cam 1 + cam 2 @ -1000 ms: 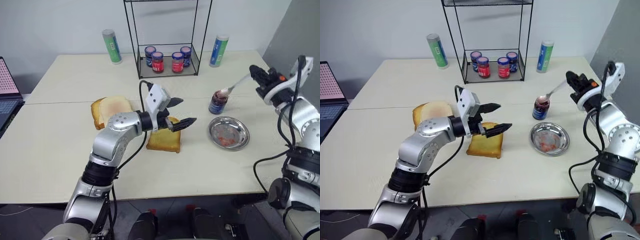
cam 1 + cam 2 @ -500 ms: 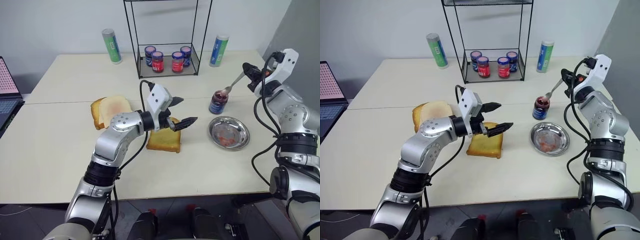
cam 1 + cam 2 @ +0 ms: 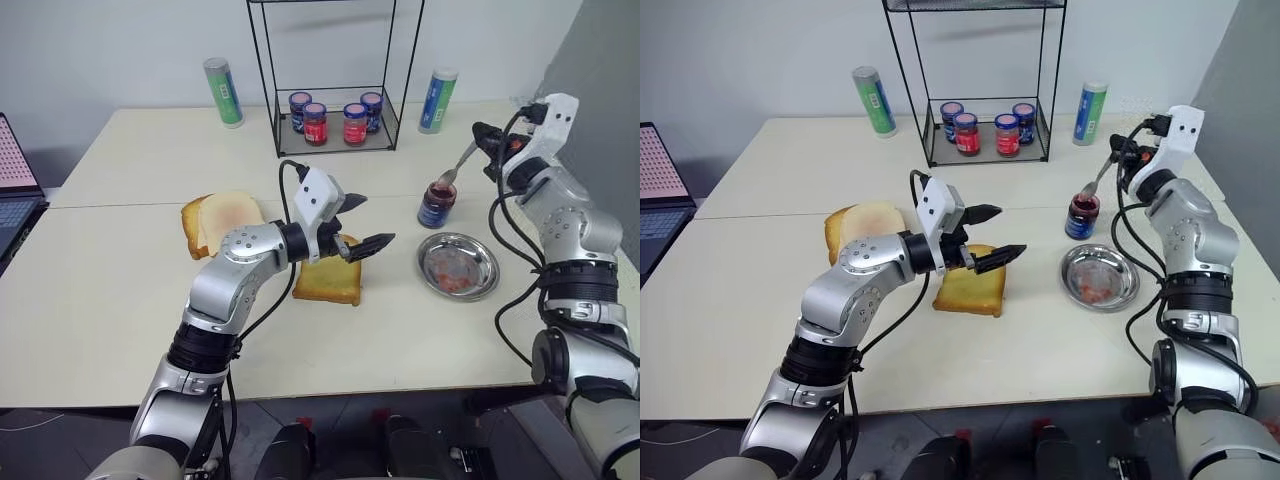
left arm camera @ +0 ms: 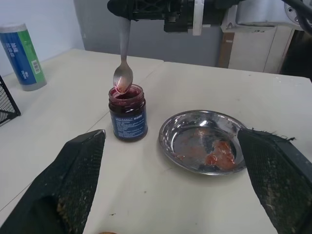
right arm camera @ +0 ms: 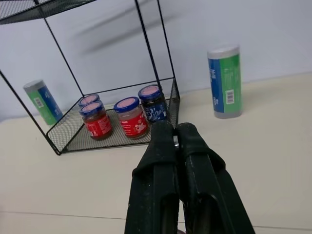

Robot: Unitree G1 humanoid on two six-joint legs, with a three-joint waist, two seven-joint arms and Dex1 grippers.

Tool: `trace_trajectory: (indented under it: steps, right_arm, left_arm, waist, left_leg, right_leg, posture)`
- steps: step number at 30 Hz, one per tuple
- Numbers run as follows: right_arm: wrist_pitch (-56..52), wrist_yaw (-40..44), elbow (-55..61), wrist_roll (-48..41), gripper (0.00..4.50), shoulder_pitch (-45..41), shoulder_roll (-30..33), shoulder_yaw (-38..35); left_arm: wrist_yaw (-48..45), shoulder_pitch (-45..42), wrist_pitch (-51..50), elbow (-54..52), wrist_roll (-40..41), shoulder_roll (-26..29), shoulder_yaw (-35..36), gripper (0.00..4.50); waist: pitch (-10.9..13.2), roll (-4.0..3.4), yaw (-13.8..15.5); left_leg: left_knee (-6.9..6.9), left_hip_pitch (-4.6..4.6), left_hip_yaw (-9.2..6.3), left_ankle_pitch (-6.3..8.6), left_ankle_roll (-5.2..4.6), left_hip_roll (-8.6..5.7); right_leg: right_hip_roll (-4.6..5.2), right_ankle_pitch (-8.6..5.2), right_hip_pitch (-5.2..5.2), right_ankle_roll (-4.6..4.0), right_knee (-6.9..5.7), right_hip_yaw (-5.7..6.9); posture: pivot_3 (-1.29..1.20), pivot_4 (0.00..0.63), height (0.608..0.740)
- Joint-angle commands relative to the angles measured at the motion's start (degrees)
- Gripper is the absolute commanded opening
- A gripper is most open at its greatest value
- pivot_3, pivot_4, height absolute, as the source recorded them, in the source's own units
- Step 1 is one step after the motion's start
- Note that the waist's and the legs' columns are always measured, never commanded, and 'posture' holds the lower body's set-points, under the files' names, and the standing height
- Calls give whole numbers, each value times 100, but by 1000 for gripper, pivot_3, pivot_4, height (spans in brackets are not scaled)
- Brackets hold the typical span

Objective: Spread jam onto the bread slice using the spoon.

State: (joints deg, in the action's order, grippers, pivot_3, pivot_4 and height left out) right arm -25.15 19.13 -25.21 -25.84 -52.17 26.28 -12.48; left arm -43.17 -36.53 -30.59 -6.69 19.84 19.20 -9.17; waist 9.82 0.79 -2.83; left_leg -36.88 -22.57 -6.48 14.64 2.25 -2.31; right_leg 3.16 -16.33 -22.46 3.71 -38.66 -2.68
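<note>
Silver spoon [image 4: 123, 73]: light, stiff, slick; right gripper [image 3: 487, 140] is clamped on its handle end, bowl hanging just over the open jam [image 4: 127, 118] jar mouth. Jam looks sticky, likely to drip. Bread slice [image 3: 327, 282] looks soft and crushable, lying under the left gripper [image 3: 362, 224], whose fingers are spread and empty.

Cream table [image 3: 120, 300] against a pale wall [image 3: 120, 40], laptop [image 3: 15, 195] beside.

The slim silver metal spoon [image 4: 123, 73] shone, polished. Below it, the small glass jar of dark red jam [image 4: 127, 113] looked glossy. The round steel dish [image 4: 202, 141] beside gleamed on the matt cream bench [image 4: 58, 122].
</note>
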Motion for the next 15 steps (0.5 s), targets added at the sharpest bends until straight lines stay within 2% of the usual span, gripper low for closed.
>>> trace_trajectory:
  steps: [1, 15]
  right_arm:
    - [508, 226, 275, 343, 161, 25, 41, 159]
    - [885, 536, 280, 842, 161, 195, 110, 256]
  left_arm:
    - [19, -31, 38, -263, 20, 35, 66, 4500]
    - [83, 63, -52, -414, 49, 98, 103, 4500]
  waist:
    - [0, 0, -1]
    - [0, 0, 0]
  left_leg:
    - [0, 0, 0, 0, 0, 0]
    - [0, 0, -1, -1, 2, 0]
  right_leg:
    - [0, 0, 0, 0, 0, 0]
    - [1, 0, -1, 0, -1, 0]
  posture:
    - [0, 150, 740]
    - [0, 150, 740]
